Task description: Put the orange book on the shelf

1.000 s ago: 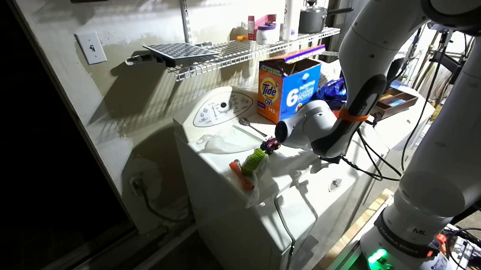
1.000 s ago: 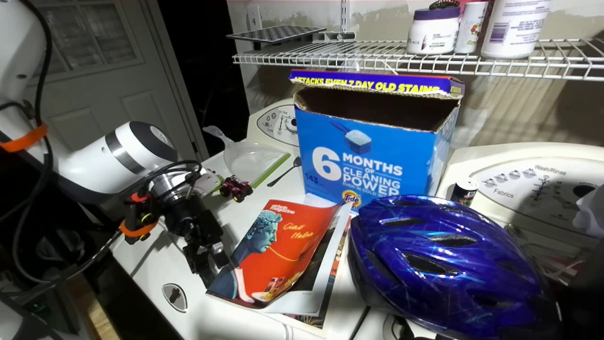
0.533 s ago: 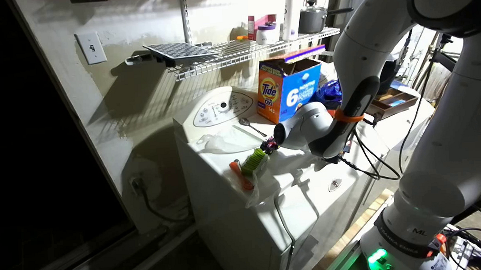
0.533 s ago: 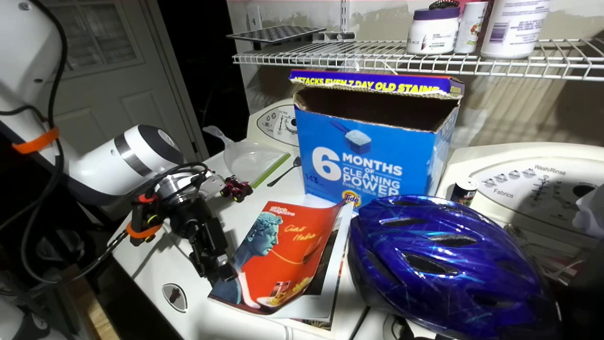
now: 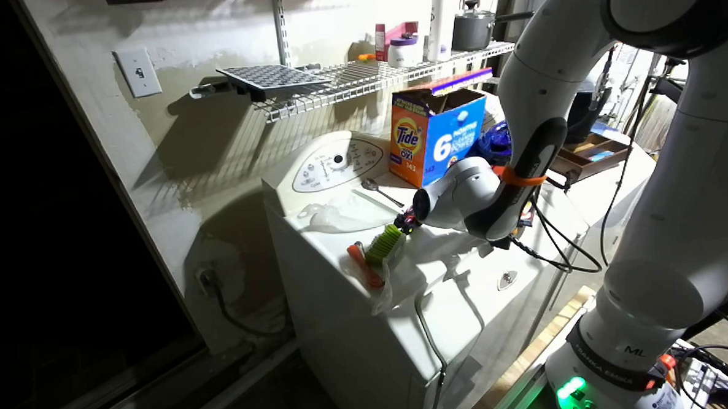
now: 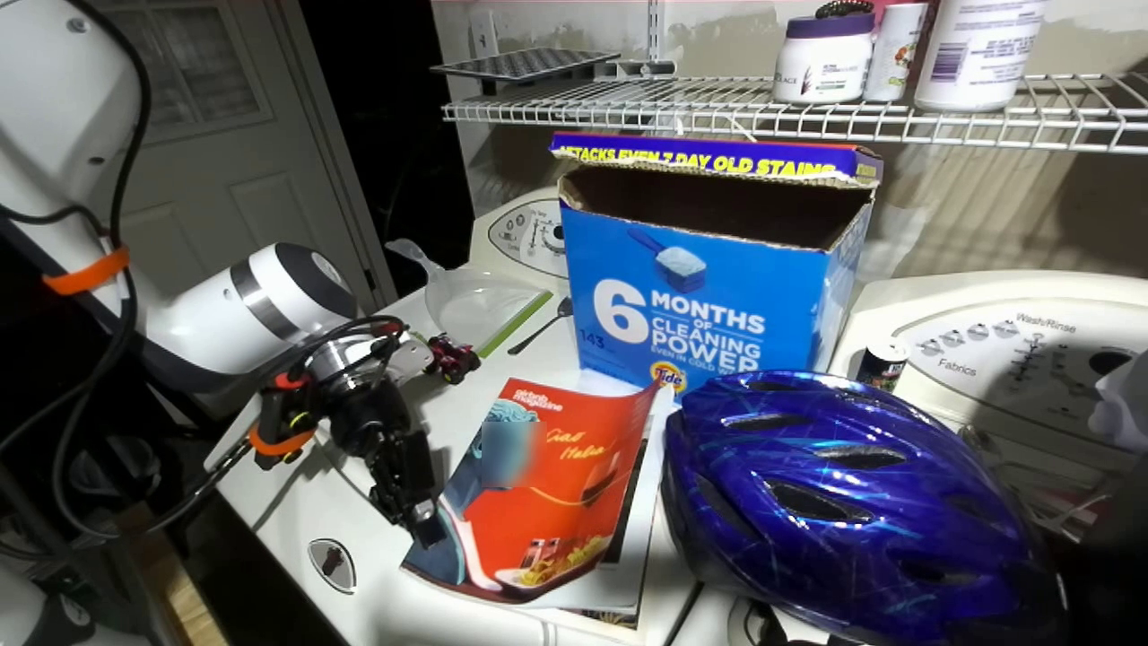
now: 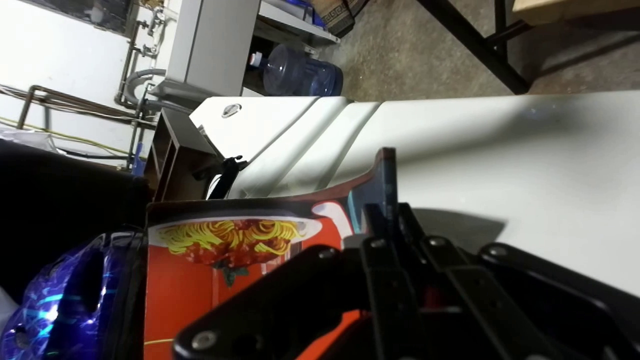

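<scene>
Fingers (image 7: 381, 265) pinch the orange book (image 7: 195, 285) (visibly bowed) near one corner.

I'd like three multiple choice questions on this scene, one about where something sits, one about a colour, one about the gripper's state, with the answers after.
1. Where is the jar with the purple lid relative to the wire shelf?
A. Beneath it
B. On top of it
C. Off to one side of it

2. What colour is the helmet?
A. Yellow
B. White
C. Blue

3. How does the gripper stand?
A. Shut on an edge of the orange magazine
B. Wide open, holding nothing
C. Out of view

Answers:
1. B, both exterior views show the jar resting on the wires.
2. C, its shell is blue in both exterior views.
3. A, the wrist view shows the magazine's edge pinched between the jaws.
</scene>
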### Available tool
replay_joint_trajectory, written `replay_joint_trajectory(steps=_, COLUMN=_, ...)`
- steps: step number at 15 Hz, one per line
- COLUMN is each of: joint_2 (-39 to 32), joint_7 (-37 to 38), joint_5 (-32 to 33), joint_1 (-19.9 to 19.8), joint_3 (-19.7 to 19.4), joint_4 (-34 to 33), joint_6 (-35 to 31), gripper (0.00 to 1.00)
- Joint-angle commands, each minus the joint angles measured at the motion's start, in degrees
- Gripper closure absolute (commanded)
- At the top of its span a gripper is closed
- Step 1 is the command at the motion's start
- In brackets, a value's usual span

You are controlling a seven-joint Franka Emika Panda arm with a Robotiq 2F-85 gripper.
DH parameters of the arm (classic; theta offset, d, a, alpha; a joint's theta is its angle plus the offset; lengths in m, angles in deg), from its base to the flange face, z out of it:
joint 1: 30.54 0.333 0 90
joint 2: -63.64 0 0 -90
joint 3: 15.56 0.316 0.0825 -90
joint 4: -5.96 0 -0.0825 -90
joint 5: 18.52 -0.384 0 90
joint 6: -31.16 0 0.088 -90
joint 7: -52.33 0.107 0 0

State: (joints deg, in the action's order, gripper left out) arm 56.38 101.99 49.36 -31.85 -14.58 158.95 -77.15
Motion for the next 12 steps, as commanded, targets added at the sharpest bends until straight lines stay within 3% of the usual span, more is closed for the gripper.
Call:
replay_joint_trajectory(steps=1, joint_2=0.2, joint_7=-3.0, joint_5=-0.8, joint_1=-0.4, joint_3=-0.7, joint_4=-0.8, joint_6=-4.3, gripper=0.98)
replay_joint_trajectory(steps=5, joint_2=3.2, joint_7=-6.5, joint_5=-4.1, joint_1=-0.7, joint_3=-1.2, joint_4=-0.3, joint_6=-8.1, gripper=0.98)
replay_joint_trajectory(steps=9, joint_2=8.2, joint_7=-10.1, joint_5=-11.9, joint_1=-0.9, joint_3=-2.0, joint_4=-0.4, joint_6=-10.7, gripper=0.98)
replay_joint_trajectory(steps=12, joint_2=11.3, joint_7=-10.4, joint_5=-16.0, joint_1=-0.4, joint_3=-2.1, joint_4=-1.1, joint_6=-9.5, gripper=0.98)
